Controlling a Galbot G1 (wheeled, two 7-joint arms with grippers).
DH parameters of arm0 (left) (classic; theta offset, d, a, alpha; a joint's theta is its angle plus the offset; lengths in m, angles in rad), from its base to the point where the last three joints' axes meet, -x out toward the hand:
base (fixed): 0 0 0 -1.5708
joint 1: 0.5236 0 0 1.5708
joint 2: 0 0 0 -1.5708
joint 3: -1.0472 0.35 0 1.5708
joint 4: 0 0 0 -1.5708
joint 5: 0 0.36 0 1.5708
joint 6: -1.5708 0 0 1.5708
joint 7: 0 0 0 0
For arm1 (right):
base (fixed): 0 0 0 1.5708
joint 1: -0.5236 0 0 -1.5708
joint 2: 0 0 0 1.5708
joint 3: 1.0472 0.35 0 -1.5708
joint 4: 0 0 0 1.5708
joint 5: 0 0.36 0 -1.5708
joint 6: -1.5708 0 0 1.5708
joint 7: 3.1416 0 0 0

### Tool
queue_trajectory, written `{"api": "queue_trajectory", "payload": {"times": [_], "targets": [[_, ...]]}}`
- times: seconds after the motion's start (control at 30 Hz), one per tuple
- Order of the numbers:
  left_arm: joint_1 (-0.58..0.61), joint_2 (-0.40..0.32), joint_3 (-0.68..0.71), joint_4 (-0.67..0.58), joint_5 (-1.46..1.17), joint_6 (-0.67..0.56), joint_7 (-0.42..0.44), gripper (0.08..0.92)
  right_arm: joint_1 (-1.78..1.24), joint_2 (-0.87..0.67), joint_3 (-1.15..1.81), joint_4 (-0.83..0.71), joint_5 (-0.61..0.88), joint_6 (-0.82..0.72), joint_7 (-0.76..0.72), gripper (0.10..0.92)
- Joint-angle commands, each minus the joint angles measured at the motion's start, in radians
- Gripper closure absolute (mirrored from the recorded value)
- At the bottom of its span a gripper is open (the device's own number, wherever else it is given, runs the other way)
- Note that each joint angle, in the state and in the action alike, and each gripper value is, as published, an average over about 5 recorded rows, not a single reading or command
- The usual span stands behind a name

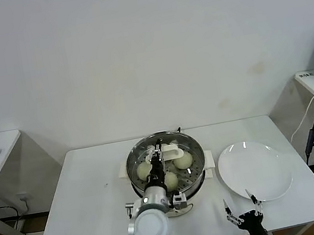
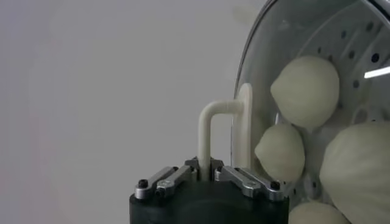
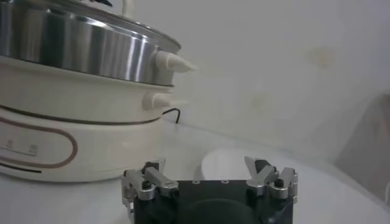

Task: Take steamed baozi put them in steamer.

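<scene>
Centrally on the white table point(image 1: 85, 190) stands the steamer point(image 1: 166, 167), its steel wall shining above a white base with a white side handle showing on the right. Inside it lie the baozi point(image 1: 183, 159); three can be made out from the head view through the glass lid point(image 1: 150, 147), which sits on top of the pot, and four pale domes show through the glass in the left wrist view. The left gripper point(image 1: 159, 151) is over the steamer at the lid's white loop handle point(image 2: 222, 131), with the left arm reaching in from the near edge of the table. In the left wrist view that handle stands between the fingers point(image 2: 247, 181), which are drawn in close on either side of its post; whether they actually press on it cannot be told. The right gripper point(image 1: 240, 205) hangs low at the near edge of the table, just in front of the white plate point(image 1: 255, 170), with its jaws spread apart and nothing between them. The plate lies beside the steamer, on its right, nearly touching the side handle.
</scene>
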Motion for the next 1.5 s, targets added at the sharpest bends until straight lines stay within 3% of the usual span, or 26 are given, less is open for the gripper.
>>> {"api": "queue_trajectory", "payload": {"times": [0.03, 0.2, 0.27, 0.4, 0.47, 0.7, 0.87, 1.13, 1.5], "targets": [[0.216, 0.047, -0.114, -0.233, -0.184, -0.09, -0.131, 0.614, 0.001, -0.002, -0.002, 0.004, 0.002, -0.005, -0.001, 0.203], [0.471, 0.102, -0.254, -0.385, -0.489, -0.293, -0.25, 0.466, 0.01, -0.001, -0.013, -0.003, 0.0, -0.016, -0.008, 0.203], [0.614, 0.099, -0.328, -0.418, -0.657, -0.452, -0.325, 0.414, 0.015, 0.001, -0.017, -0.003, 0.0, -0.019, -0.01, 0.203], [0.822, 0.009, -0.535, -0.381, -0.94, -0.851, -0.434, 0.293, 0.023, 0.0, -0.019, 0.0, 0.008, -0.023, -0.012, 0.203], [0.891, -0.04, -0.648, -0.355, -1.099, -0.945, -0.431, 0.244, 0.023, -0.005, -0.021, 0.002, 0.014, -0.025, -0.016, 0.203], [1.04, -0.042, -0.76, -0.341, -1.55, -0.893, -0.425, 0.178, -0.011, -0.045, -0.021, 0.036, 0.102, -0.062, -0.034, 0.203], [1.0, -0.062, -0.783, -0.212, -1.726, -0.801, -0.389, 0.177, -0.058, -0.086, -0.01, 0.096, 0.203, -0.141, -0.045, 0.203], [0.986, -0.083, -0.777, -0.157, -1.648, -0.815, -0.291, 0.177, -0.128, -0.129, 0.005, 0.187, 0.301, -0.226, -0.055, 0.203], [0.979, -0.084, -0.761, -0.148, -1.616, -0.803, -0.269, 0.177, -0.171, -0.129, -0.053, 0.199, 0.292, -0.234, -0.049, 0.203]]}}
